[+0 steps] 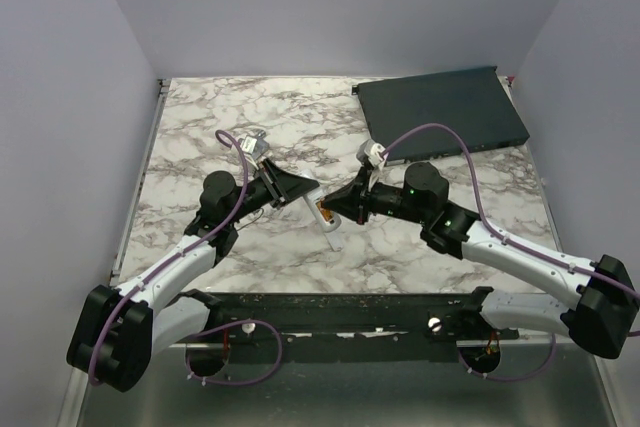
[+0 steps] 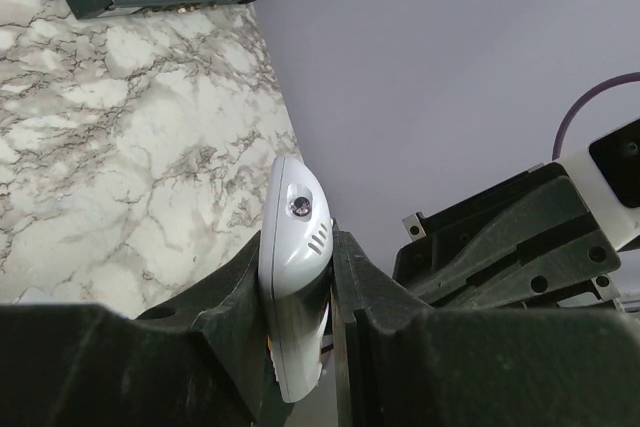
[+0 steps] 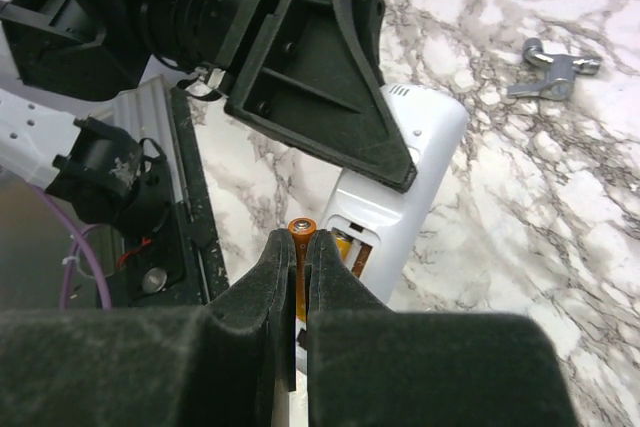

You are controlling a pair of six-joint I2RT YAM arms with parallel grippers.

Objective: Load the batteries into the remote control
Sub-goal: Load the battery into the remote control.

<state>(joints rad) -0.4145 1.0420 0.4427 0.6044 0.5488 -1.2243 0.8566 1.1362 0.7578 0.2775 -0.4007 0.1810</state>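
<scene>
Table (image 1: 190, 107): white marble-pattern top with grey veining. Walls (image 1: 330, 7): plain pale lilac-grey panels enclosing left, far and right sides. Dark metal rail (image 1: 330, 309) along near edge. Lighting even, shadows soft.

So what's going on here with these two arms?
The robot is loading a remote with batteries. The left gripper is clamped on the white remote control, holding it with its open battery recess facing the other arm. The right gripper pinches one orange-copper battery right at the edge of that recess; the battery is not seated yet. A dark box lies at the far right of the marble table.
</scene>
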